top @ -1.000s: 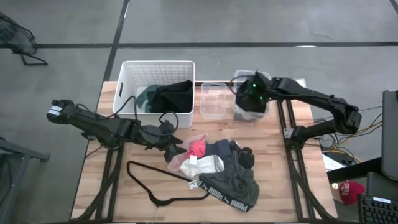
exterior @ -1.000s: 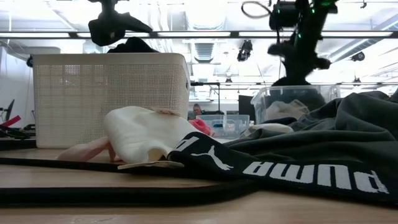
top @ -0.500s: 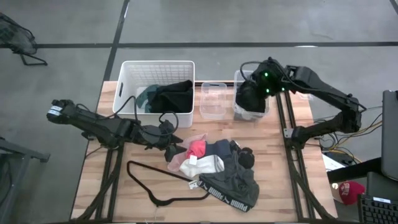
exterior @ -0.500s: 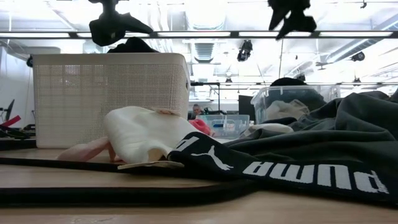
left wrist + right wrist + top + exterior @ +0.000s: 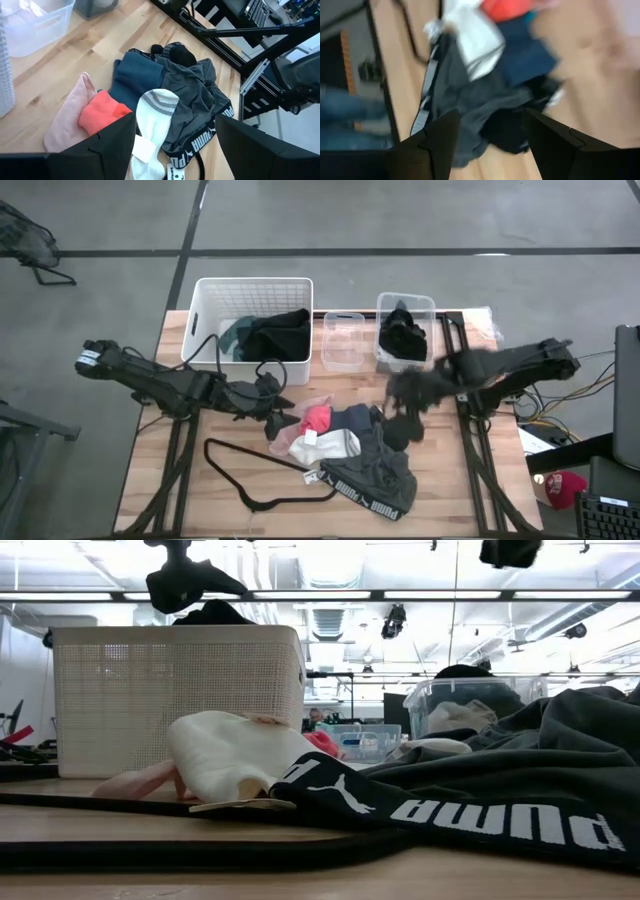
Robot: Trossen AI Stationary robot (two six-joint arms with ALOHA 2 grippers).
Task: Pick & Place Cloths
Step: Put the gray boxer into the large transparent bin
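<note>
- The loose cloths [image 5: 350, 445] lie heaped on the wooden table [image 5: 440, 480], in front of the white basket [image 5: 205, 310] and the two clear bins, toward the right of centre.
- The right gripper [image 5: 405, 390] hangs above the right-hand edge of that heap, blurred in the overhead view; its wrist camera looks down between two fingers spread halfway with nothing between them, so I judge it open and empty.
- From those jaws the pile lies well below: dark grey shorts [image 5: 470, 100] directly under, a white sock [image 5: 477, 35] and a navy piece [image 5: 530, 55] beyond.
- The left gripper [image 5: 268, 398] hangs above the pile's opposite, left edge; its own view shows both fingers parted and bare over the pink cloth [image 5: 67, 120], the red one [image 5: 100, 114] and the white sock [image 5: 152, 117].
- The heap's long axis runs slantwise, from pink and red near the left arm to the grey shorts at the front right.
- To my eye the right arm is nearer the grey shorts and the black bundle [image 5: 395, 432], the left nearer the small bright pieces; whichever drops next needs a fair descent.
- The waistband [image 5: 450, 808] of the shorts reads "PUMA" in white letters, upright from table height, with the leaping-cat logo beside it.
- Dark and teal garments [image 5: 270, 335] already sit in the basket, and a black piece [image 5: 403, 338] in the right clear bin [image 5: 384, 304].
- A thick black hanger [image 5: 240, 470] lies at the table's front left, touching the heap's edge.
</note>
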